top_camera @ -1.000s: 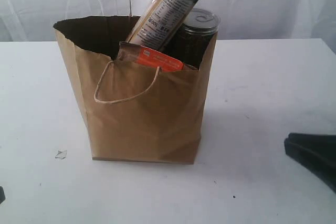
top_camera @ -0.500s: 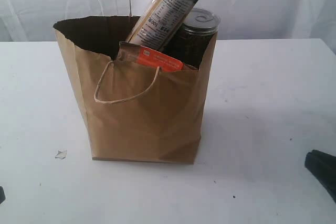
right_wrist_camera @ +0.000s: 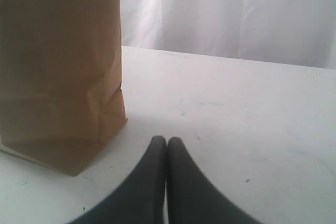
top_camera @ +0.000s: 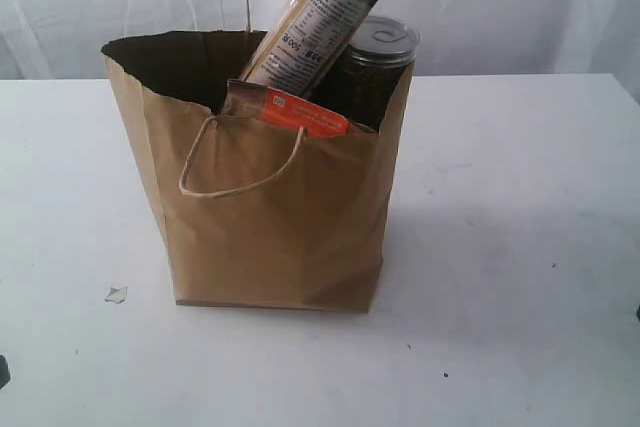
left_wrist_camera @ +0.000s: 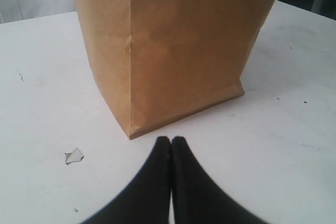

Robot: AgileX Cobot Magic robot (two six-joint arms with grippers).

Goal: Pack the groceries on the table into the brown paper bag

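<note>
- My main worry is the long pasta packet. It leans on a slant and sticks well above the rim, its dark end highest. I judge it top-heavy, so a bump to the bag could tip it out.
- The brown paper bag is thin and creased, and nothing braces it. If either arm brushes a wall while moving, the bag could slide or topple, taking the dark pull-tab can with it.
- The front cord handle hangs loose down the near face, so a low pass could snag it and drag the bag.
- The left end effector has its tips pressed together and holds nothing. It sits well above the table, near the bag, so any forward creep would push the bag.
- The right end effector is likewise closed and empty, and sits well above the table beside the bag's other side.
- The bag stands upright near the middle of the table with its mouth open and its rim torn and uneven. The packet, the can and a brown-orange pouch poke out on the right of the mouth. The left of the mouth is dark.
- I see no grocery lying on the table, only a white crumb. I can't tell what lies deeper in the bag, but the packing looks complete or close to it.
</note>
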